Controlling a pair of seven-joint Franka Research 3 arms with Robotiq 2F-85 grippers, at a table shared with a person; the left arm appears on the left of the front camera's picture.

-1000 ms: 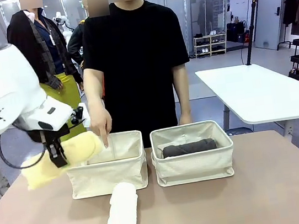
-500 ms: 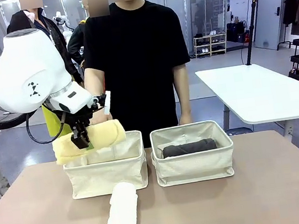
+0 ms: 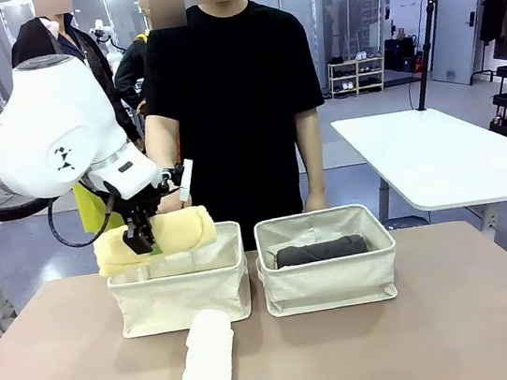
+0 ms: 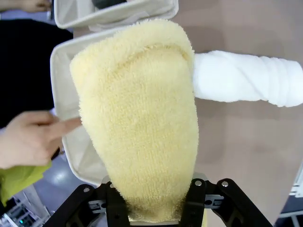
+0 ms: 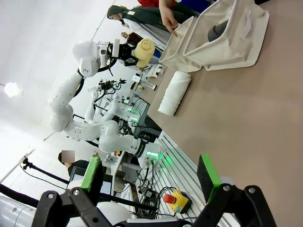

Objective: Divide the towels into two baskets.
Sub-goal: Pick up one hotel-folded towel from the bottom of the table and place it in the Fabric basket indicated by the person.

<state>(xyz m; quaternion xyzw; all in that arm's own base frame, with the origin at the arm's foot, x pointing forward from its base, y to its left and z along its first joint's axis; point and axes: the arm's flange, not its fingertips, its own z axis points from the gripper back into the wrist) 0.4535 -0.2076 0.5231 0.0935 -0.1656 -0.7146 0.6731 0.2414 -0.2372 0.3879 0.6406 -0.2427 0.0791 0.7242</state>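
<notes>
My left gripper (image 3: pixel 140 239) is shut on the pale yellow towel (image 3: pixel 161 236), holding it just above the left end of the left basket (image 3: pixel 184 299). In the left wrist view the yellow towel (image 4: pixel 142 123) hangs from my gripper (image 4: pixel 154 215) over that basket's rim (image 4: pixel 59 94), and a person's hand (image 4: pixel 28 139) points a finger into the basket. The dark grey towel (image 3: pixel 321 250) lies in the right basket (image 3: pixel 333 283). A white towel (image 3: pixel 206 367) lies on the table in front of the left basket. My right gripper (image 5: pixel 150 176) is open with nothing between its green pads.
The person in a black shirt (image 3: pixel 231 99) stands at the table's far edge behind both baskets. The brown table (image 3: pixel 445 343) has free room to the right and in front of the baskets. A white table (image 3: pixel 438 159) stands farther off at the right.
My left arm has carried the yellow towel rightward, from left of the left basket to above its left end. The person's pointing hand now sits behind my gripper.
</notes>
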